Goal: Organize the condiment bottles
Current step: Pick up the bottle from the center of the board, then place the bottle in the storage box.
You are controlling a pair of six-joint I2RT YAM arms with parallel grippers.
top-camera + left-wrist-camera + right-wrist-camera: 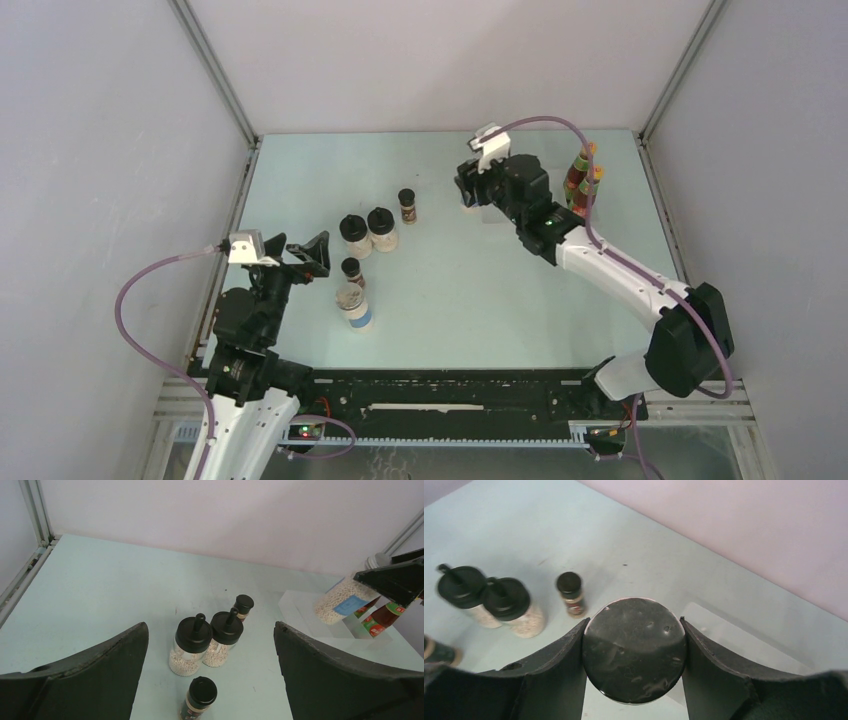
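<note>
Grey-lidded jar [342, 600] clamped in right hand [634, 630] (tilted); left hand [298, 252] spread wide, empty.

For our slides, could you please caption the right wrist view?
Right claw grips a grey-lidded jar; black-lidded jars and tiny dark jar beyond.

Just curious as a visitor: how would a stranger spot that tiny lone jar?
Start at the pale green table, left of centre, where two pale jars with knobbed black lids stand together. Just right of them and farther back stands the tiny jar. It is much smaller, dark inside, flat-capped.
</note>
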